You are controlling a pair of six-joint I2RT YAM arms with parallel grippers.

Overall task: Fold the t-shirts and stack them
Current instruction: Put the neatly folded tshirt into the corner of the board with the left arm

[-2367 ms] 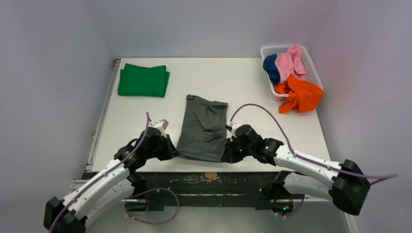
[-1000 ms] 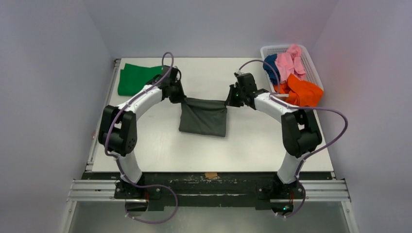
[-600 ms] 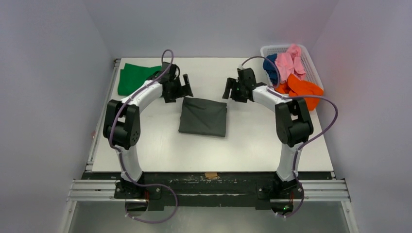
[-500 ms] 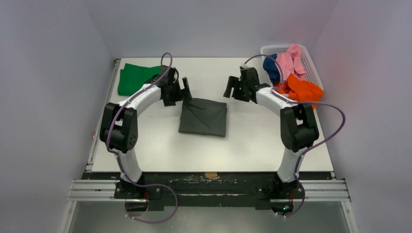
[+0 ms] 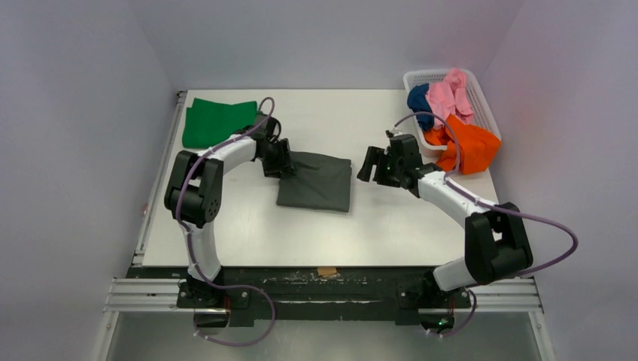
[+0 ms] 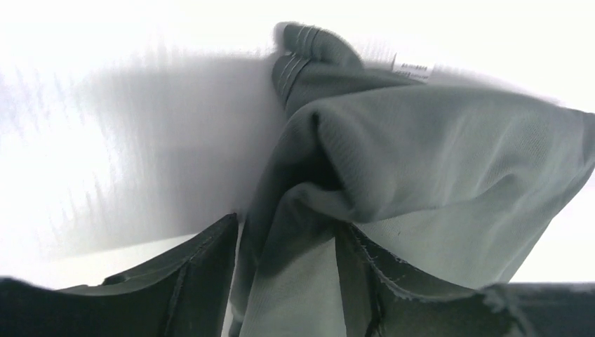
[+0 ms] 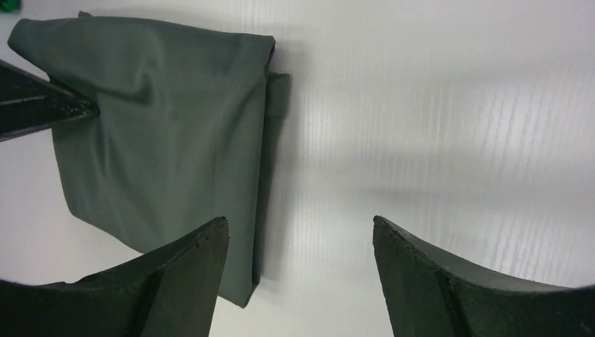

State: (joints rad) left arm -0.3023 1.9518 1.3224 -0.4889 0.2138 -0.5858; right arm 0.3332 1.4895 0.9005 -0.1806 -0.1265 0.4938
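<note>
The dark grey t-shirt [image 5: 320, 184] lies folded into a rectangle at the table's middle. My left gripper [image 5: 284, 164] is at its far left corner, and in the left wrist view the jaws [image 6: 286, 228] are closing around a bunched fold of the grey cloth [image 6: 435, 175]. To the right of the shirt my right gripper [image 5: 369, 165] hovers open, apart from it; the right wrist view shows the shirt's right edge and bare table between its fingers [image 7: 300, 220]. A folded bright green t-shirt [image 5: 222, 124] lies at the far left.
A white lattice basket [image 5: 410, 75] stands at the far right corner, holding a navy t-shirt [image 5: 418, 101] and a pink one [image 5: 448, 94]. An orange t-shirt [image 5: 470, 147] spills over its near rim onto the table. The left gripper's finger [image 7: 42, 105] shows in the right wrist view.
Both grippers let go of the grey shirt's far edge after folding it over. The left one dropped back onto the far left corner and is closing; the right arm pulled nearer and rightward, open.
</note>
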